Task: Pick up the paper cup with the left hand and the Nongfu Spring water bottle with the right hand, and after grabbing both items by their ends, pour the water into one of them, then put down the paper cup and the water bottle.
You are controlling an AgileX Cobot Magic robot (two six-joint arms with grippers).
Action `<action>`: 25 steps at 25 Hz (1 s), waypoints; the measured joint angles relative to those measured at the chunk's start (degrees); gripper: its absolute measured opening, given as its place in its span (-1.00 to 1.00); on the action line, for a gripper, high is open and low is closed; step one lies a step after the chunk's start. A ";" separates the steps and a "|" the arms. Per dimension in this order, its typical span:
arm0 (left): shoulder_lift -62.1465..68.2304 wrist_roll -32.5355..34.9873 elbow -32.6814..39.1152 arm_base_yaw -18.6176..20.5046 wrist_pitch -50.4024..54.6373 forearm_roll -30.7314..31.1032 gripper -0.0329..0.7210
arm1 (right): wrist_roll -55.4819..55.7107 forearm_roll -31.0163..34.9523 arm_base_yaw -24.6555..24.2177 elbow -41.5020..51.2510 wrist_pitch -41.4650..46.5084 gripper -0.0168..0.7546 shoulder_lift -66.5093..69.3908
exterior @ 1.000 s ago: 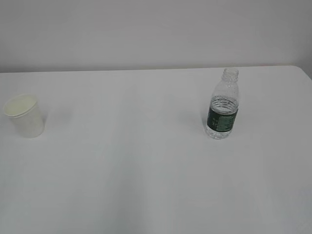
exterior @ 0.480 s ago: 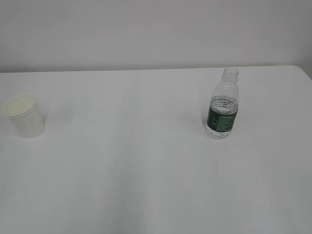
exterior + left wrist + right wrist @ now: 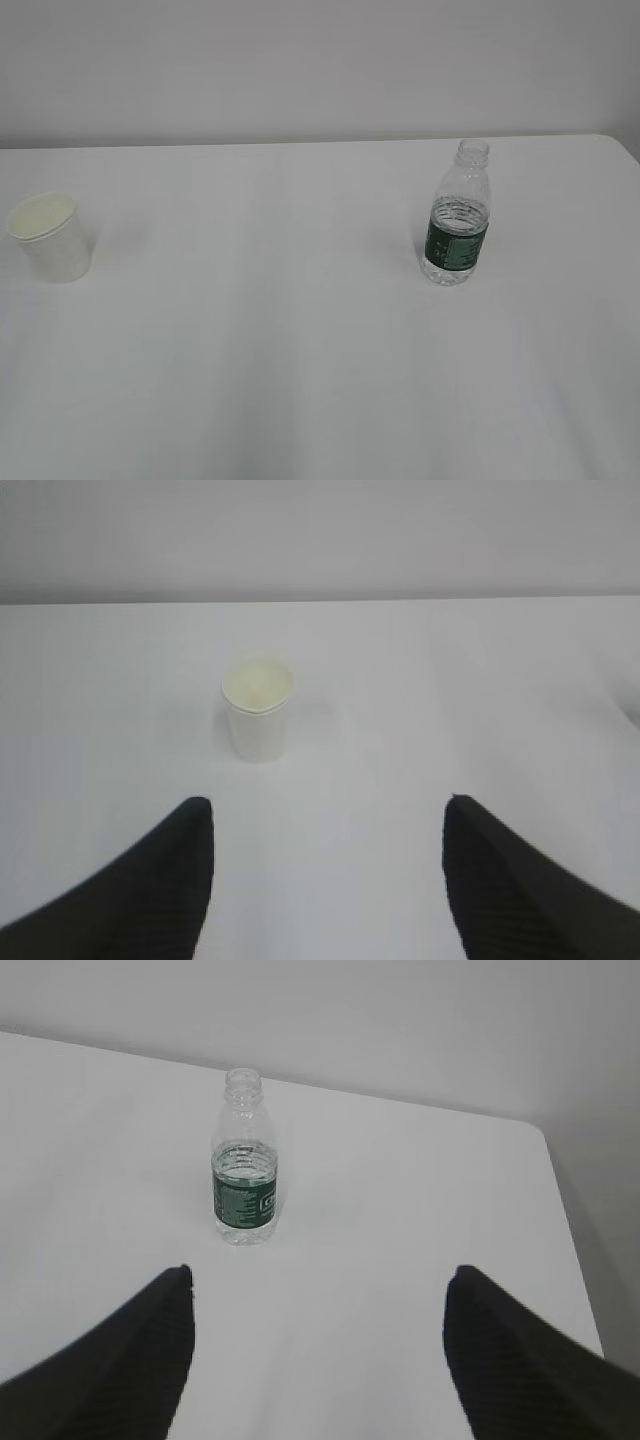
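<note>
Cup first: the paper cup [image 3: 50, 236] stands upright at the far left of the white table [image 3: 280, 330], and the Nongfu Spring water bottle [image 3: 458, 215] stands capless and upright, well apart to the right, with water [image 3: 244, 1175] up to about its shoulder. I judge the job is at its very start, nothing grasped yet. My left hand [image 3: 325, 865] is spread wide, short of the cup, which sits left of centre between the jaws. My right hand [image 3: 318, 1350] is likewise spread, with the bottle well ahead and left of centre. Next I'd shift each arm leftward, then advance. Nothing blocks either path.
</note>
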 joint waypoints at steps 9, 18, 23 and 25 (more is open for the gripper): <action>4.32 0.22 0.00 0.00 -5.14 0.00 0.45 | -0.68 0.03 0.00 0.00 -6.60 0.57 6.48; 7.69 0.22 0.00 0.00 -8.81 3.39 0.45 | -0.86 0.16 0.00 0.00 -10.57 0.57 9.32; 8.89 0.22 0.00 0.00 -11.22 3.63 0.45 | -1.51 0.26 0.00 0.00 -12.66 0.57 9.45; 10.06 0.22 0.00 0.00 -11.86 3.13 0.44 | -1.64 0.39 0.00 0.00 -14.07 0.57 9.69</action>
